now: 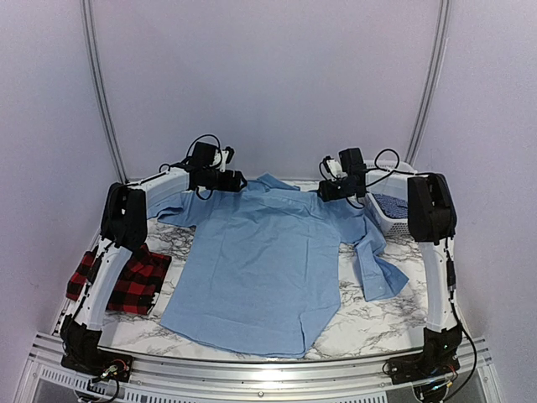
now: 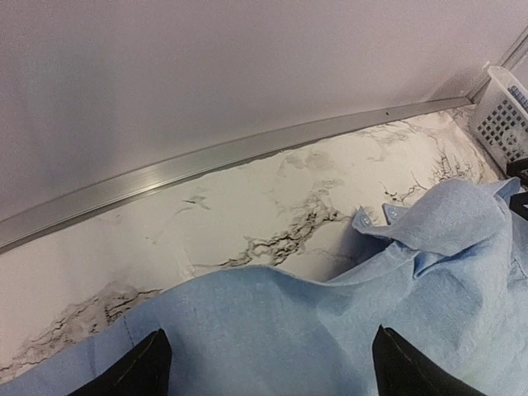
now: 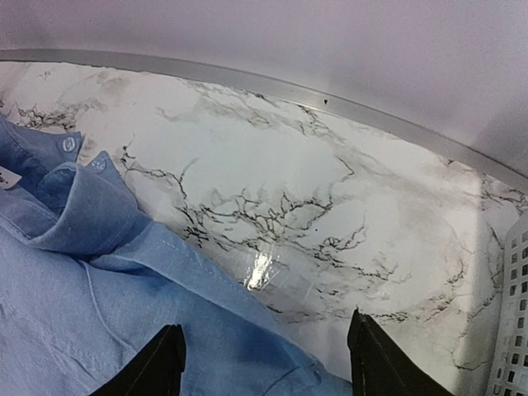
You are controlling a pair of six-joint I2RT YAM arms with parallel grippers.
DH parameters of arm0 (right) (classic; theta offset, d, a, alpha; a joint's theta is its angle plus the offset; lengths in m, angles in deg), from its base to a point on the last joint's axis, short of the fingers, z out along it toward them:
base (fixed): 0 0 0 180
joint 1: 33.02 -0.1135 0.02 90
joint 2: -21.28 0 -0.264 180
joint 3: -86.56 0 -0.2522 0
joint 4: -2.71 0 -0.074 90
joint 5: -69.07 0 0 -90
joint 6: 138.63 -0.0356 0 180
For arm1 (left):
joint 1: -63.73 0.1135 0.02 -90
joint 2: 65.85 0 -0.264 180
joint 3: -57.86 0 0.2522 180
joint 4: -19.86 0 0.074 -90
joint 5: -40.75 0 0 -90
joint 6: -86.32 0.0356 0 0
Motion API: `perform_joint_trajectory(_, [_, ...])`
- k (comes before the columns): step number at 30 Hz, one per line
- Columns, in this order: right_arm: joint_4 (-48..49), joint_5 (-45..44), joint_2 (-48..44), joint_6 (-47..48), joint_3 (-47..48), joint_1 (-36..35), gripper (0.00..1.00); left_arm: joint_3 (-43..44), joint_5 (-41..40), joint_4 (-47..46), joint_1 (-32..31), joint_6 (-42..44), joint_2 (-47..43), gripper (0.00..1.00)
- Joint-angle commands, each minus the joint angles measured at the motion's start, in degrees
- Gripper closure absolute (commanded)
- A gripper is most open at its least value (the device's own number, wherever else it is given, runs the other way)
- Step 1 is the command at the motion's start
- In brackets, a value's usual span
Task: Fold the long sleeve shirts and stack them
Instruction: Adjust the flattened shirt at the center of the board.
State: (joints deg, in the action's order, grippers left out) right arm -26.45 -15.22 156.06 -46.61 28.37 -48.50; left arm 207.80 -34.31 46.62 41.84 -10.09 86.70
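The spread shirt lies flat across the middle of the desk, its collar at the far side, its hem toward the near edge and one sleeve trailing off to the right. The bunched shirt sits at the desk's left edge, partly beneath the left arm, and a basket stands in the far right corner. The left claw and the right claw hang over the far shoulders, one on each side of the collar.

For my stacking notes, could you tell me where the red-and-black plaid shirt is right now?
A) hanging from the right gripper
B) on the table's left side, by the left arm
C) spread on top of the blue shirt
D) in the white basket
B: the plaid shirt lies on the marble table at its left edge, beside the spread light blue shirt.
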Motion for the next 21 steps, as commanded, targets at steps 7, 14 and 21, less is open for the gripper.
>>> perform_joint_trajectory(7, [-0.69,2.10,-0.14,-0.56,1.01,-0.16,0.44,0.09,-0.72,-1.81,-0.17,-0.31,1.53,0.21])
perform_joint_trajectory(14, [-0.53,1.85,-0.30,-1.65,0.37,-0.14,0.70,-0.48,-4.83,-1.67,-0.17,-0.87,1.34,0.33])
perform_joint_trajectory(21, [-2.43,-5.36,-2.05,-9.44,-0.31,-0.20,1.00,-1.63,-12.08,-0.53,0.00,-1.87,0.87,0.38])
